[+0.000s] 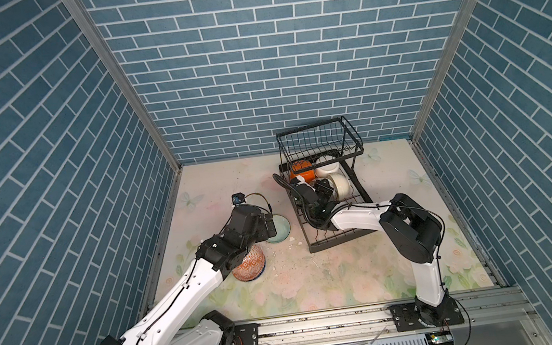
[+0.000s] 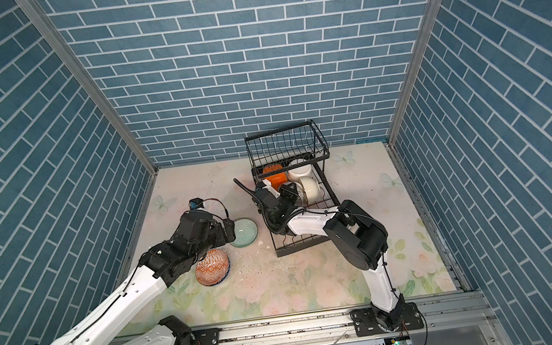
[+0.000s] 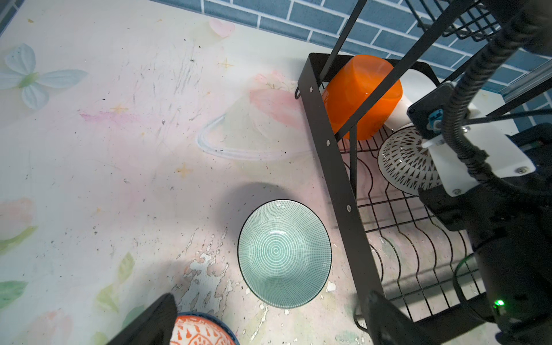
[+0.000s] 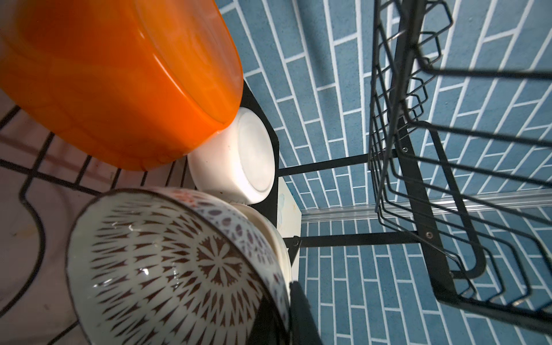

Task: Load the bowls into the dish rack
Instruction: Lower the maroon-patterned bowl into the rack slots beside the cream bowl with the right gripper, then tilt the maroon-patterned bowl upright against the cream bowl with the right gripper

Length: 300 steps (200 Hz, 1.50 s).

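Right gripper (image 4: 286, 310) clamped on rim of glossy dark-patterned bowl (image 4: 167, 268), inside black wire rack (image 1: 334, 205). Left gripper (image 3: 268, 322) spread wide over ribbed green bowl (image 3: 283, 254) on scuffed mat (image 3: 119, 149).

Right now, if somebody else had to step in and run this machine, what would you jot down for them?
Left gripper: open, empty, above the green bowl.
Right gripper: shut on the dark-patterned bowl, inside the rack.
Done: orange bowl, white bowl and cream bowl sit in the rack.
Left: release the patterned bowl, then load the green bowl and the orange-patterned bowl, both on the table.
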Available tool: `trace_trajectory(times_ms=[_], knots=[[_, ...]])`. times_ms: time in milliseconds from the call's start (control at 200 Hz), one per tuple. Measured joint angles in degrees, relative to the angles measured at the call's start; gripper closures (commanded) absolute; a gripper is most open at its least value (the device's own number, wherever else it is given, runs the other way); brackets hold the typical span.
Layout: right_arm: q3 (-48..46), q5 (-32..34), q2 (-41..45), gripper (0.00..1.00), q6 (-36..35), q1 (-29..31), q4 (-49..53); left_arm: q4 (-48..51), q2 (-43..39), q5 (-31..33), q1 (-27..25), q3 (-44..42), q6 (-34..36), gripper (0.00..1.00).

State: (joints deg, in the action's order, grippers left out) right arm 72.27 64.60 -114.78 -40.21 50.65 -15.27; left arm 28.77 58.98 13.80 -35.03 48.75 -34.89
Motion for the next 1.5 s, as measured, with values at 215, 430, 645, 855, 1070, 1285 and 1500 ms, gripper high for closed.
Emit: trace_trajectory(times_ms=[215,430,645,855,1070,1285,1500], knots=[[-0.17,0.33,-1.64,1.0,-4.07,-0.02,-4.63,0.0,-0.02,-0.15,0.28,-0.72,0.0,0.0],[-0.7,0.35,-1.75,1.0,-6.62,-0.46,-6.93,-0.02,-0.02,-0.2,0.46,-0.74,0.0,0.0],[-1.07,0.42,-1.75,1.0,-8.31,-1.16,-8.83,-0.02,-0.02,-0.39,0.63,-0.74,0.0,0.0],[-1.07,0.83,-2.32,1.0,-10.32,-1.79,-11.1,-0.07,-0.02,-0.63,0.63,-0.81,0.0,0.0],[-1.07,1.55,-3.21,1.0,-11.3,-2.25,-12.2,-0.09,-0.04,-0.85,0.63,-0.9,0.0,0.0],[-1.07,1.95,-4.2,1.0,-11.26,-2.4,-12.28,-0.13,-0.11,-1.01,0.68,-0.9,0.0,0.0],[-0.96,2.36,-4.26,1.0,-9.53,-2.25,-11.21,-0.2,-0.11,-1.03,0.68,-0.9,0.0,0.0]])
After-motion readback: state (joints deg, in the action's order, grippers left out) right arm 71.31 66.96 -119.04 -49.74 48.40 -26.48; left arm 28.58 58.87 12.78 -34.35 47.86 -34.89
